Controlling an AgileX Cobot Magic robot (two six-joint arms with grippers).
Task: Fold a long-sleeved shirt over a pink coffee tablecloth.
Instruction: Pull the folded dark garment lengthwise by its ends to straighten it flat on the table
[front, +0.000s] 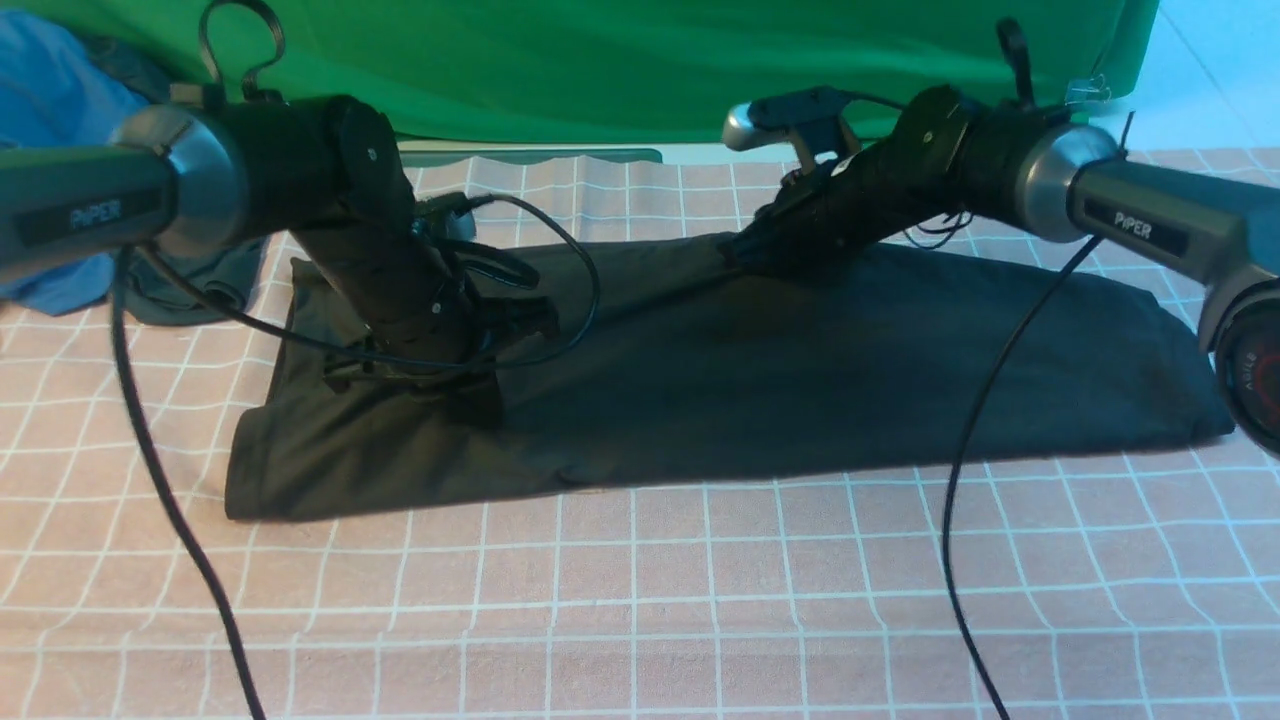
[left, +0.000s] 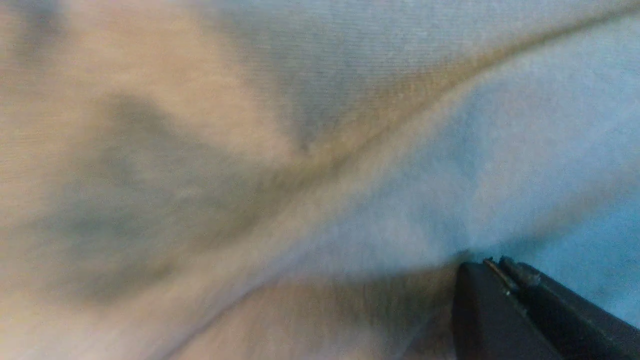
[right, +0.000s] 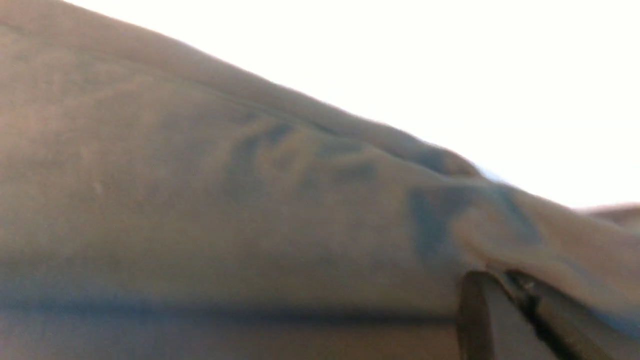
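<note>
The black long-sleeved shirt (front: 800, 380) lies as a long flat band across the pink coffee tablecloth (front: 640, 600), which has a white grid. My left gripper (front: 478, 400) points down onto the shirt's left part, shut, with cloth gathered at its tips. In the left wrist view the closed left gripper (left: 492, 262) meets a raised fold of the shirt (left: 250, 150). My right gripper (front: 735, 255) reaches in low at the shirt's far edge near the middle. In the right wrist view the right gripper (right: 492, 274) is shut where the shirt (right: 200, 200) puckers.
A plain green cloth (front: 640, 60) hangs across the back. A blue garment (front: 50, 120) and a dark grey-green one (front: 190, 290) lie at the far left. Black cables (front: 160, 480) (front: 975, 500) dangle from both arms over the front of the tablecloth.
</note>
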